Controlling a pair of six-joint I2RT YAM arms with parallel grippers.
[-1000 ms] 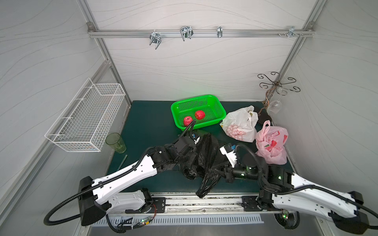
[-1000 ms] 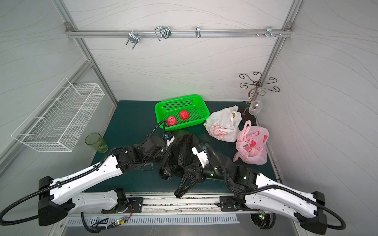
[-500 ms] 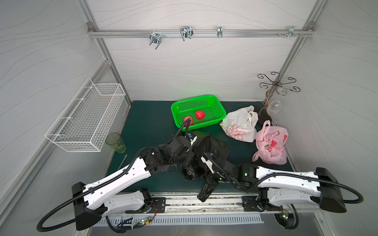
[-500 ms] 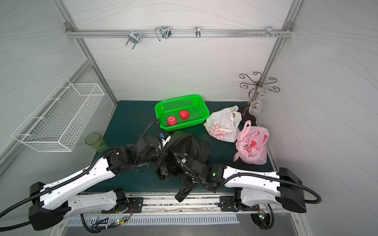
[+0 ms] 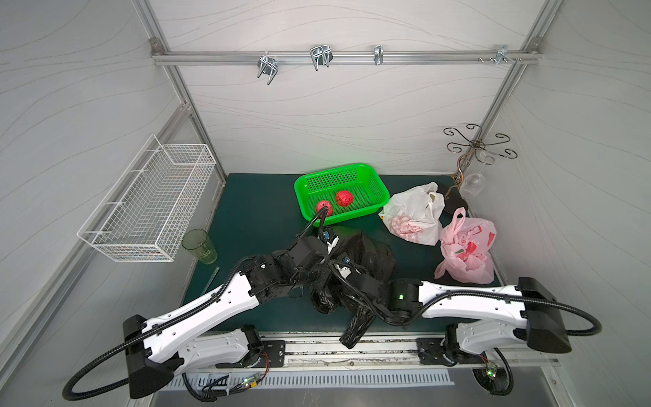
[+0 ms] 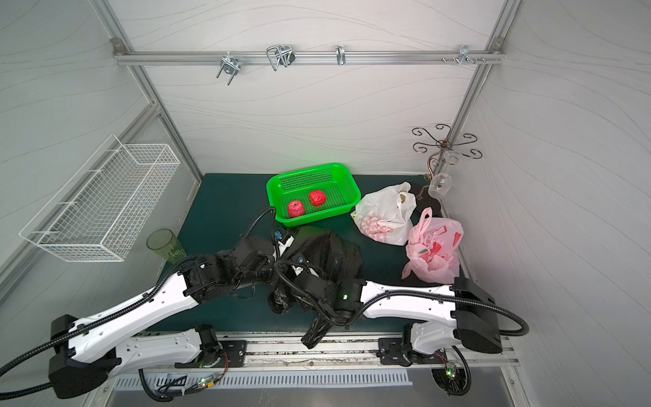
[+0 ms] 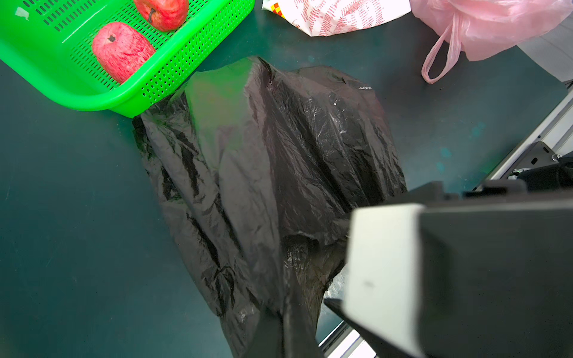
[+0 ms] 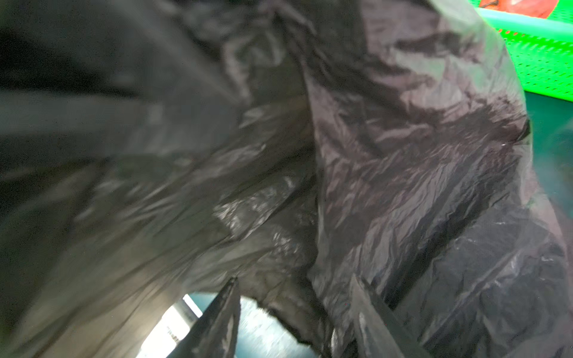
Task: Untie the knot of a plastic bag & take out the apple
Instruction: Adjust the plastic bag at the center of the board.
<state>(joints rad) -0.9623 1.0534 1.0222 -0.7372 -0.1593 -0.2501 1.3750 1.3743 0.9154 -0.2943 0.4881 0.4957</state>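
A crumpled black plastic bag (image 5: pixel 366 253) (image 6: pixel 331 253) lies mid-table, just in front of the green basket. One loose strip (image 5: pixel 355 327) of it hangs over the front edge. My left gripper (image 7: pixel 283 334) is shut on a bunched fold of the bag (image 7: pixel 263 170). My right gripper (image 8: pixel 294 297) is open, its two fingers spread against the bag's film (image 8: pixel 403 155) with nothing clamped between them. In both top views the two wrists meet over the bag and the fingertips are lost in its folds. The knot and the apple are hidden.
A green basket (image 5: pixel 377 190) behind the bag holds two red fruits (image 5: pixel 323 206) (image 5: pixel 344 198). A white bag (image 5: pixel 412 215) and a pink bag (image 5: pixel 465 250) sit at the right. A green cup (image 5: pixel 199 246) and wire basket (image 5: pixel 148 204) stand left, a glass stand (image 5: pixel 472 169) back right.
My right gripper has opened and moved left, in under the bag. The bag, earlier stretched between both grippers, has slumped. The left gripper stays shut on it.
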